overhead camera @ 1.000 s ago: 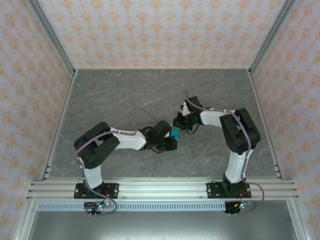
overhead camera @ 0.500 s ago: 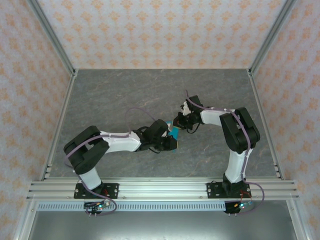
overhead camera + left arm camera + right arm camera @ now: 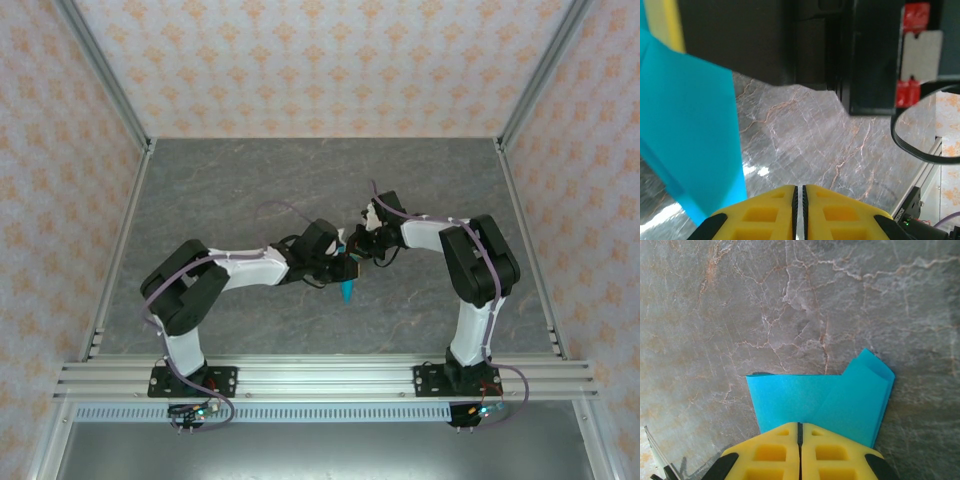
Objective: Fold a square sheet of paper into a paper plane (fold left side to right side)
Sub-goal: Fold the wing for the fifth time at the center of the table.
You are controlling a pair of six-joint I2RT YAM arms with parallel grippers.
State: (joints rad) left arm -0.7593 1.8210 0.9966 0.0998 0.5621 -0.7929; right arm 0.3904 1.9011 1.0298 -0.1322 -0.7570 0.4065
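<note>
Your right claw [image 3: 800,426] is pressed together on the paper plane [image 3: 826,399]. The yellow fingers meet with only a hairline between them, and the folded cyan paper comes out from between their tips in several layers, with one corner poking up on the right. Your left claw [image 3: 799,190] is also pressed together, with just a thin slit between its fingers. The cyan paper lies just beside it on its left. Its lower edge passes behind the left finger [image 3: 760,210], and you cannot tell whether the two touch or whether anything is pinched there.

From above, the plane hangs as a slim point aimed at the near edge, just below where the two claws meet over the middle of the grey marbled counter [image 3: 250,190]. The wrist views do not settle whether its tip rests on the counter.

Your left arm rises from its base, bends at the elbow and stretches its forearm rightward to the centre. Your right arm folds at the elbow and reaches left, so the claws come almost tip to tip.
</note>
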